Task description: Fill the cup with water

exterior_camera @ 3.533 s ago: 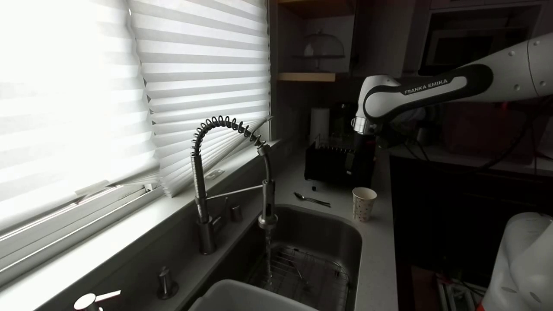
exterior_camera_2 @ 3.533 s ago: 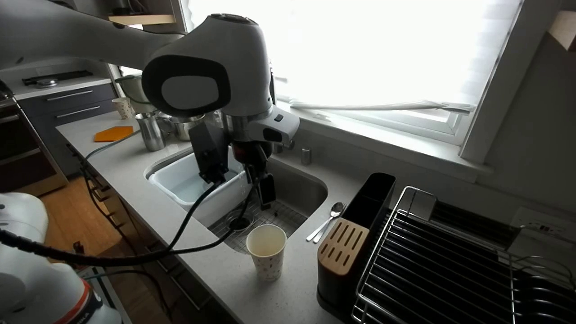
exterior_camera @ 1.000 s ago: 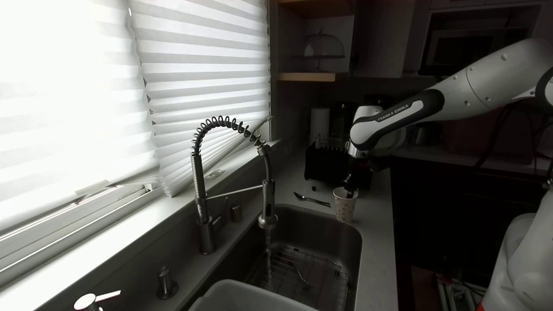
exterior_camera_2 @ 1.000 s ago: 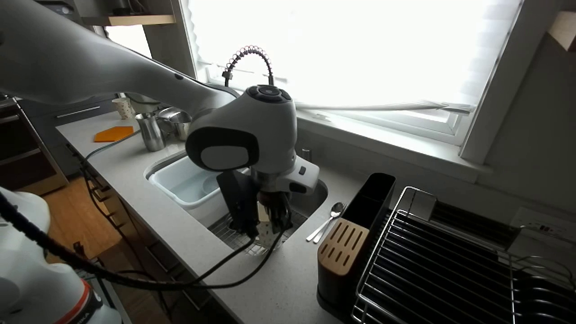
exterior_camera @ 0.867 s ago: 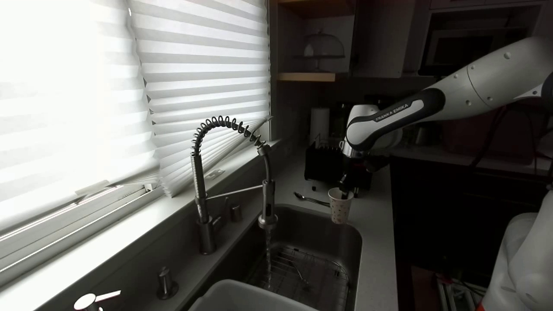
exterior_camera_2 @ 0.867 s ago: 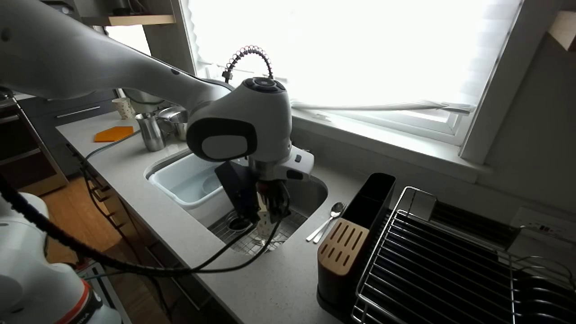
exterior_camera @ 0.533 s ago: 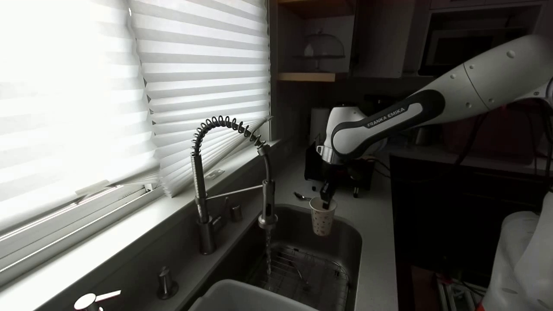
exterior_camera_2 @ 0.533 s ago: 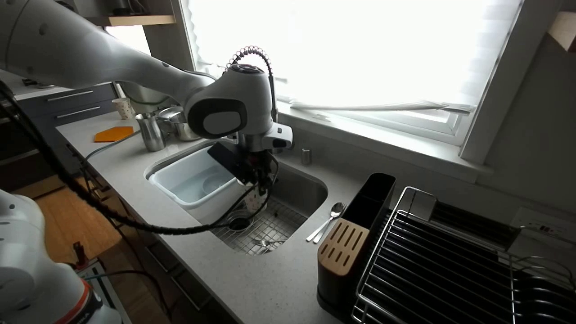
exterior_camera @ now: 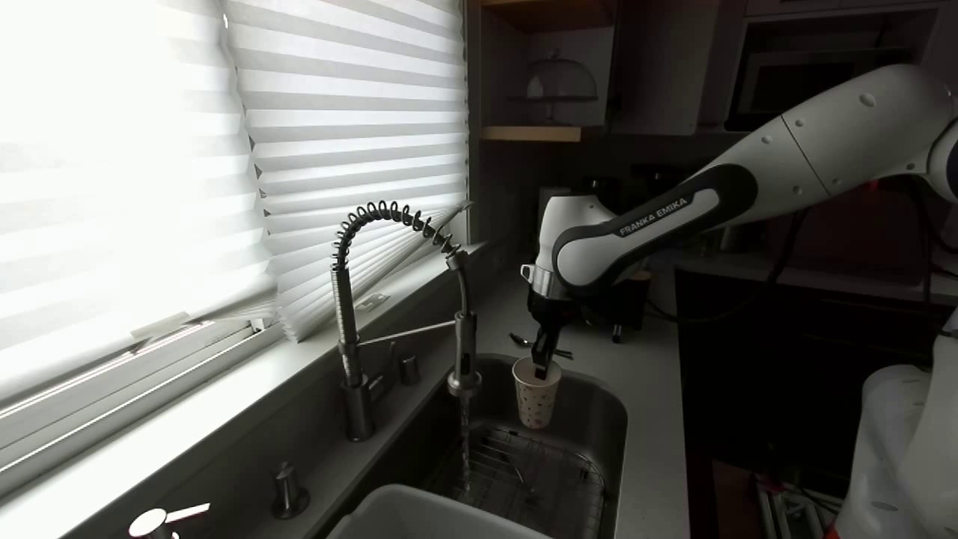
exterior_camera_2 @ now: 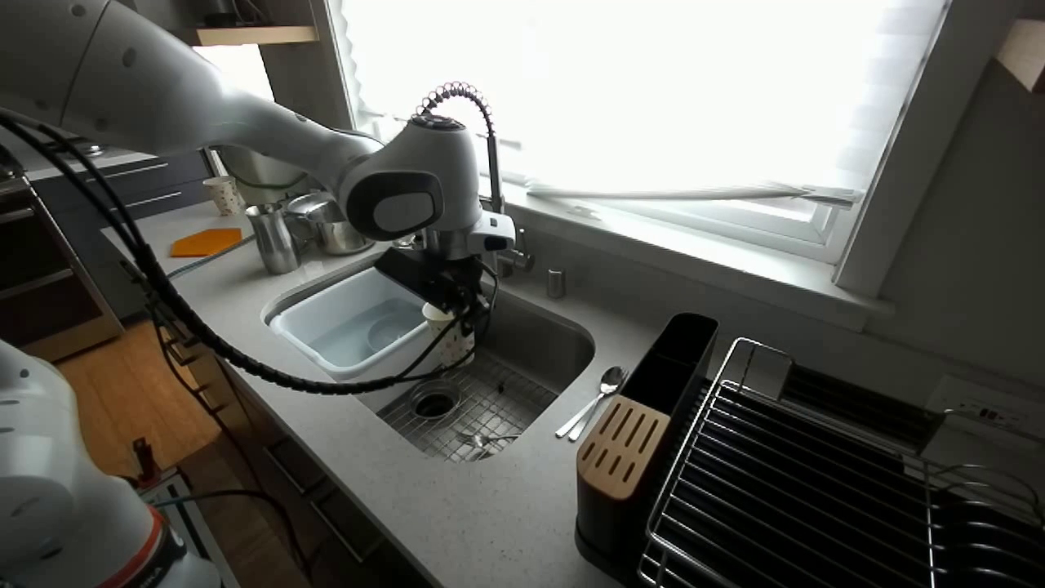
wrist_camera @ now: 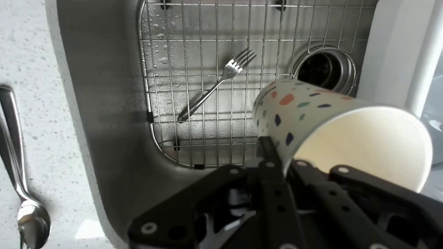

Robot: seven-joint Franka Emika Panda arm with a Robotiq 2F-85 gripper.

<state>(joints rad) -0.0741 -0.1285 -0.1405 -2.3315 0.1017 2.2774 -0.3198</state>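
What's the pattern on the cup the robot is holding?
The cup is cream with scattered orange, green and dark purple flecks, best seen in the wrist view.

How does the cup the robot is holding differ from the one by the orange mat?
The held cup has its wall pinched by the pincer; the far cup stands ungripped on the counter.
The held cup is over the sink, near the running tap; the far cup is by the orange mat.
Both are pale, speckled and narrower at the base.

- Two speckled cream paper cups [exterior_camera: 537,404] [exterior_camera_2: 223,196]
- One rectangular white plastic tub [exterior_camera_2: 325,308]
- One flat orange mat [exterior_camera_2: 206,242]
- One silver metal spoon [wrist_camera: 34,223]
- One spring-coiled metal faucet [exterior_camera: 341,299]
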